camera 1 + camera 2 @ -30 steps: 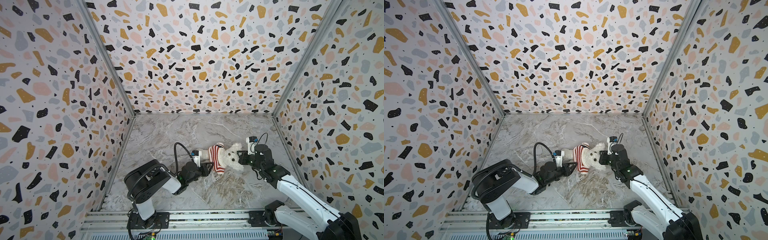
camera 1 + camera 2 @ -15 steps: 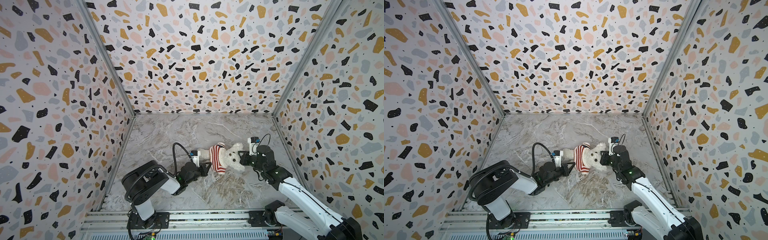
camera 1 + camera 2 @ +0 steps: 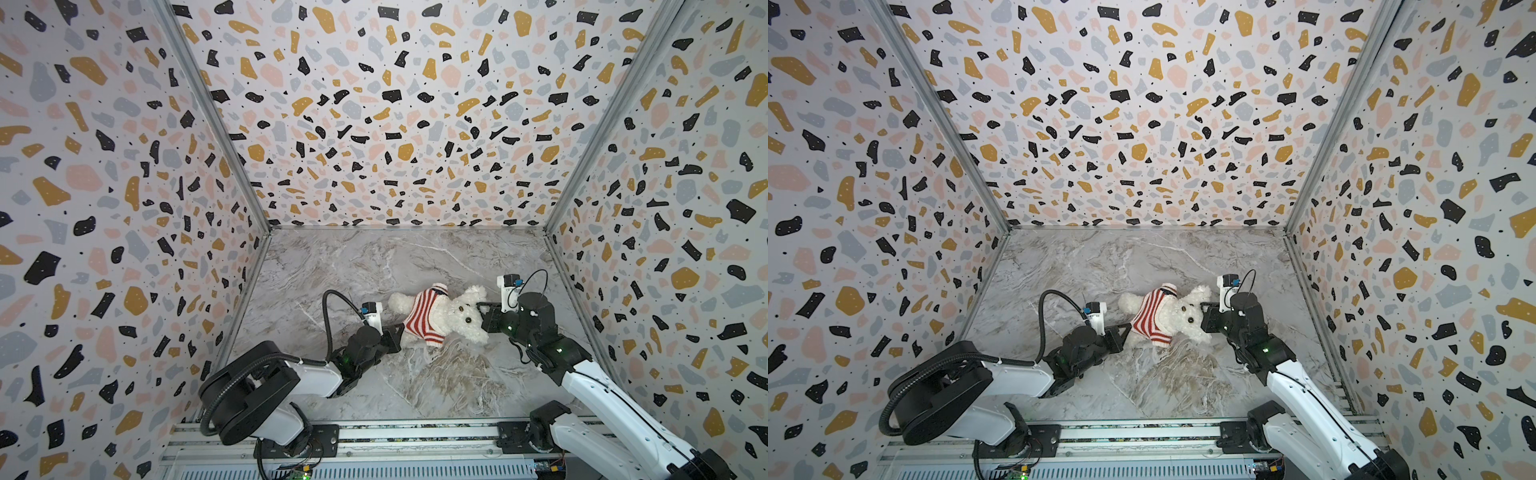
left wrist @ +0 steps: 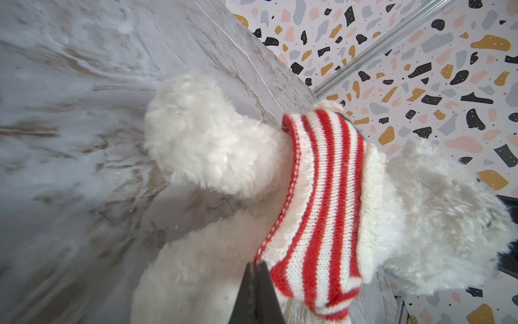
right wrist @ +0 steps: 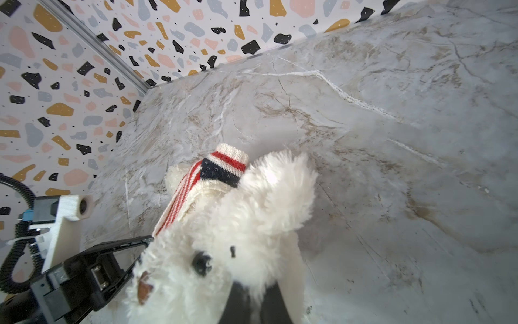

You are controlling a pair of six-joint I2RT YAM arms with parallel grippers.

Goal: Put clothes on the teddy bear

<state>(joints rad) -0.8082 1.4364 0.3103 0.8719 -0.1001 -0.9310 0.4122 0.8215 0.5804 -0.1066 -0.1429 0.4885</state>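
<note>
Lying face up near the middle of the marble table (image 3: 374,266), head toward the right arm, the teddy bear (image 3: 461,316) wears the striped sweater (image 3: 422,316) over its torso, roughly where it lay a second ago. The left gripper (image 4: 256,266), slightly apart then, now pinches the sweater's hem with fingers together, while the right gripper (image 5: 253,305) stays clamped on the bear's head fur.

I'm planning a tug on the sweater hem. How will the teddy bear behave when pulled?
Probably soft and floppy: the teddy bear is fluffy plush. Likely light, so it may slide with the sweater unless the right gripper, shut on its head, anchors it. The hem pinched by the left gripper may stretch.
</note>
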